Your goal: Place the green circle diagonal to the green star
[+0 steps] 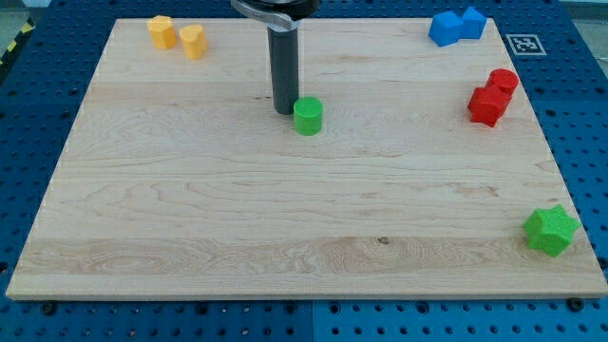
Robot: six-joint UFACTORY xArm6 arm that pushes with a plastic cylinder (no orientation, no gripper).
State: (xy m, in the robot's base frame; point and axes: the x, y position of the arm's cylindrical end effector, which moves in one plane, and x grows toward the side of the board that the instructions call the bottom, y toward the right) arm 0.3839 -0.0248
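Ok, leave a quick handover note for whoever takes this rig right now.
My tip sits on the board right beside the green circle, at its upper-left side; actual contact cannot be told.
The green star lies far off, near the board's bottom-right corner.
Done: tip brought up to the circle.
Left: push the circle down and rightward across the board until it sits diagonal to the star.

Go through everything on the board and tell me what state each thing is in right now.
My tip: on the board, just left of the green circle.
Green circle: upright, mid-board.
Green star: bottom right corner.
Yellow blocks: paired, top left.
Blue blocks: touching, top right.
Red blocks: touching, right edge.
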